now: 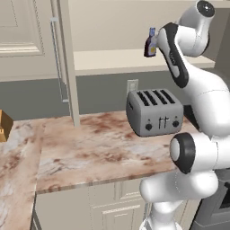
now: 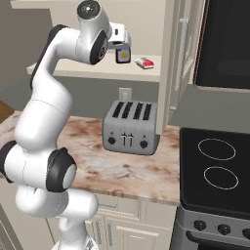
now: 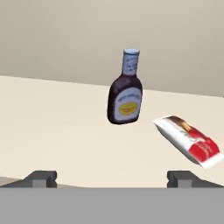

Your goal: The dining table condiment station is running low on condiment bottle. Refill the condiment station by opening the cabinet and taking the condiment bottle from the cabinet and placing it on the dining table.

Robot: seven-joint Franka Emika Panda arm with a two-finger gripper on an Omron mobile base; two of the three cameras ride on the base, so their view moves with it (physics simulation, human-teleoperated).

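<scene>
The cabinet stands open, its door (image 1: 66,58) swung out edge-on and its cream shelf (image 1: 112,60) bare to view. On that shelf stands the condiment bottle (image 3: 125,94), upright, dark maroon with a pale blue cap; it also shows in the base views (image 1: 151,43) (image 2: 123,54). My gripper (image 3: 113,179) is open, its fingertips (image 3: 41,178) wide apart, a short way in front of the bottle and apart from it. Nothing is between the fingers. The dining table is out of view.
A red and white packet (image 3: 188,141) (image 2: 145,62) lies on the shelf just right of the bottle. Below the shelf a silver toaster (image 1: 155,111) (image 2: 131,127) sits on the marble counter (image 1: 90,148). A black stove (image 2: 215,168) adjoins on the right.
</scene>
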